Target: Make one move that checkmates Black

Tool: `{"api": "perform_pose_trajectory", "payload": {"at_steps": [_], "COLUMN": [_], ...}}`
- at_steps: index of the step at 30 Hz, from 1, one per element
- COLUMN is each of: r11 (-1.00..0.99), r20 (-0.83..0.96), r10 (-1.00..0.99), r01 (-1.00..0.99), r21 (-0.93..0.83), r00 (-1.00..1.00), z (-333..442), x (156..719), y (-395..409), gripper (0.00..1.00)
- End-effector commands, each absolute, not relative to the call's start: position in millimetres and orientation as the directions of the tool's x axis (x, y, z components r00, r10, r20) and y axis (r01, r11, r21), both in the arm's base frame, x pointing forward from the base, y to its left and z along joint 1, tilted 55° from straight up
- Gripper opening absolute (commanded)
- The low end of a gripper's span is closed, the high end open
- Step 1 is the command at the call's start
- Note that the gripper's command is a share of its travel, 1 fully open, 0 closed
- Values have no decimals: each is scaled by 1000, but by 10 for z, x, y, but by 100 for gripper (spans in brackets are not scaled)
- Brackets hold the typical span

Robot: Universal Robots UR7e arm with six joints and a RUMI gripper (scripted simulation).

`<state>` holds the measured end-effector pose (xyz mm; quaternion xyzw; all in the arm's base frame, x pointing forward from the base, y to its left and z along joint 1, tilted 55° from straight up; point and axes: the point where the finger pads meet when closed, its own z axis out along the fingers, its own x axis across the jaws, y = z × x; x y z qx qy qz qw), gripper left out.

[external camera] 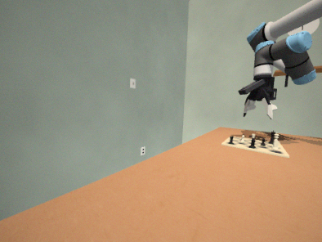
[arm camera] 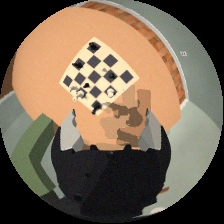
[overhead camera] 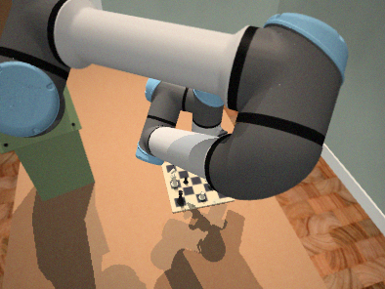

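A small chessboard [overhead camera: 213, 199] [external camera: 239, 144] [arm camera: 127, 76] lies on the orange table [overhead camera: 122, 205] [external camera: 184, 192]. Several black and white pieces stand upright on it. In the top view I see a black piece [overhead camera: 181, 197] near the front edge, a white piece [overhead camera: 201, 197] to its right and a white piece [overhead camera: 174, 182] behind it; my arm hides the rest of the board. In the exterior view a tall black piece [external camera: 272, 136] and a white piece [external camera: 276, 141] stand at the right end. My gripper [external camera: 257, 110] [arm camera: 110, 109] hangs high above the board, open and empty.
My arm's green pedestal [overhead camera: 54, 161] stands at the table's left. The big elbow link [overhead camera: 274, 122] fills much of the top view. Wood floor [overhead camera: 337, 220] lies beyond the table's right edge. Grey-green walls [external camera: 82, 82] surround the scene.
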<state>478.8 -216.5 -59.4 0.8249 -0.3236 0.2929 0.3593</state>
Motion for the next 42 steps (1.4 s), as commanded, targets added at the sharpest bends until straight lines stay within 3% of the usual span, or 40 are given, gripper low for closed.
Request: {"api": "perform_pose_trajectory", "payload": {"at_steps": [1,42], "r11": [-533,-533], "r20": [716,716], "r10": [-323,-323], "r01": [-744,-744], "r21": [403,403], "r00": [619,619], "z": [-591,-152], "x": [4790,4597], "y": [-2162,-1559], "gripper": [100,100]}}
